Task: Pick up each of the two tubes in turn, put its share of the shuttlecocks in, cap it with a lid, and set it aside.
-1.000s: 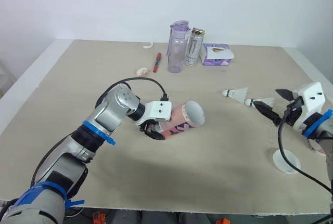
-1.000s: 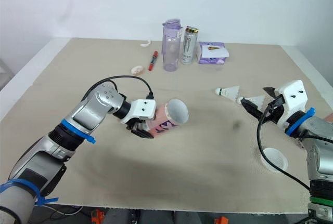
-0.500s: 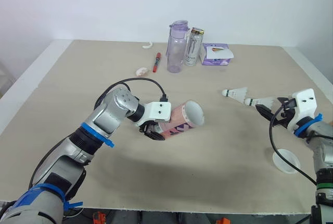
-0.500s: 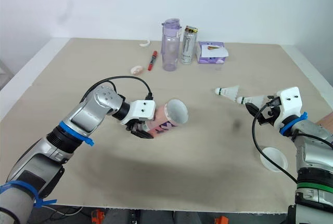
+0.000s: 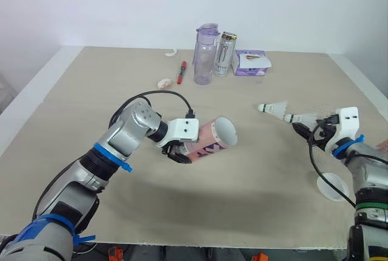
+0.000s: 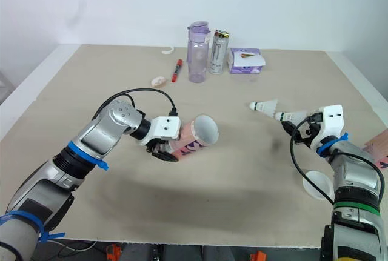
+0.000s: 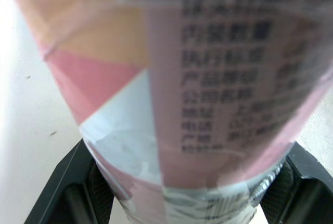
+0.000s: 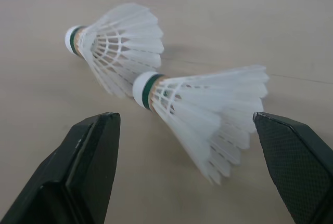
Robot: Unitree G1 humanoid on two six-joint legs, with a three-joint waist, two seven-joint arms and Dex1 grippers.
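The desk (image 5: 73, 103) carries everything, and its clutter stands along the far edge, well apart from both of your tools.

Your left tool (image 5: 177, 154) is clenched on the pink tube (image 5: 213, 140) near the desk's middle. It holds the tube off the surface, tilted, with the open mouth raised and turned toward the robot's right. In the left wrist view the black fingers (image 7: 67, 193) press on either side of the tube's printed wall.

At the far edge stand a clear purple bottle (image 5: 205, 55), a can (image 5: 226, 54) just beside it, and a purple tissue pack (image 5: 252, 63) to the can's right.

A white lid (image 5: 332, 186) lies flat near the right forearm, on the near right part of the desk.

Your right tool (image 8: 184, 120) is released, its fingers spread wide. The nearer shuttlecock (image 5: 305, 117) lies on the desk just ahead, in line with the gap, its feathers toward the tool. The second shuttlecock (image 5: 276, 109) lies just beyond, close beside the first one's cork.

A red marker (image 5: 181, 73) lies left of the bottle. A small pale object (image 5: 164, 83) and a white curved piece (image 5: 173, 52) lie near it.
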